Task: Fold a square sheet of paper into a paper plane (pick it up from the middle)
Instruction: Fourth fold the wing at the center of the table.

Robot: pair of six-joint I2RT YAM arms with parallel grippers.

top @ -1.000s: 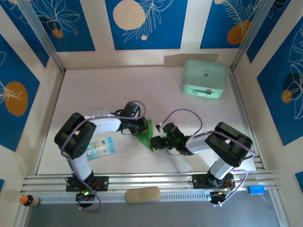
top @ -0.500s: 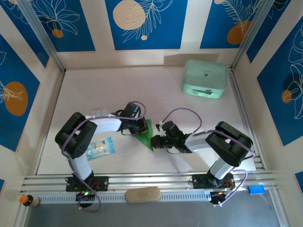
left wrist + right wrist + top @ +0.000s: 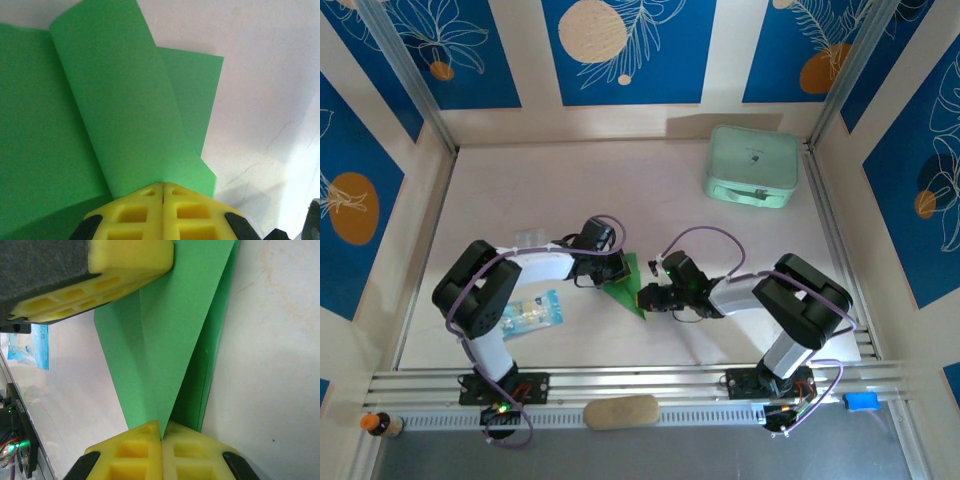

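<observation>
Green paper, bright, one piece: the paper plane (image 3: 628, 284), part-folded to a pointed wedge. It lies low on the desk (image 3: 570, 190), near the front edge and about midway across, between the two end effectors.

Left wrist view: paper plane (image 3: 115, 100) shows one narrow flap standing up over two flatter layers.
Right wrist view: paper plane (image 3: 170, 340) shows one long diagonal crease, with a darker layer beneath it along the right side.

End effectors, two, each with yellow fingers:
- Left end effector (image 3: 617, 279), at the plane's left side. Fingers pressed together, pinching the raised flap at its base (image 3: 162, 187). It also appears at the top left of the right wrist view (image 3: 131, 270), touching the paper's upper edge.
- Right end effector (image 3: 645, 298), at the plane's right side. Fingers pressed together, pinching the creased fold at its narrow end (image 3: 161, 428).

Other items:
- Mint-green rounded case (image 3: 752, 165), one, at the far right corner of the desk, well apart from the paper.
- Clear packet with blue print (image 3: 532, 312), one, flat on the desk beside the left arm.
- Tan oblong pad (image 3: 620, 411), one, on the front rail between the arm bases.
- Small blue block (image 3: 861, 401), one, at the rail's right end.
</observation>
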